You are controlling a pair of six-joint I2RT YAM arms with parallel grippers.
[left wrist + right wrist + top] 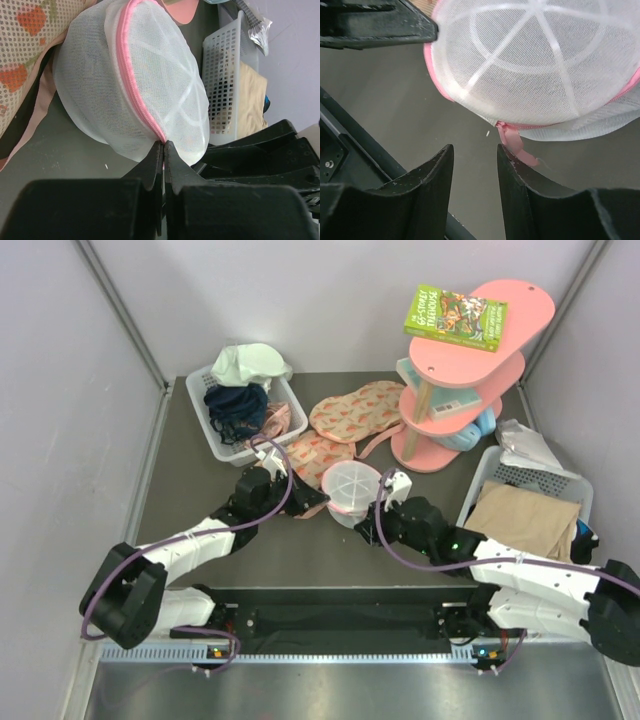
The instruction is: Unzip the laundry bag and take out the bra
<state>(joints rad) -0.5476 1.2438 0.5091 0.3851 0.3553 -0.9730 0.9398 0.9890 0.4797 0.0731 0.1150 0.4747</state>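
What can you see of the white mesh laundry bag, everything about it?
The laundry bag is a round, domed pouch of fine white mesh, with white ribs radiating from a ring and a pink zip band around its rim, apparently zipped shut. It sits on the dark table, touching fruit-print fabric behind. The left gripper is shut, pinching its edge at the zip; the right gripper hangs open just short of the pink zip pull. Its contents cannot be made out.

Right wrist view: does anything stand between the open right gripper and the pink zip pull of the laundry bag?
Nothing visible does. The right gripper is open, and the zip pull of the laundry bag hangs just beyond its fingertips, over the table. The left gripper pinches the bag's other side, off that path.
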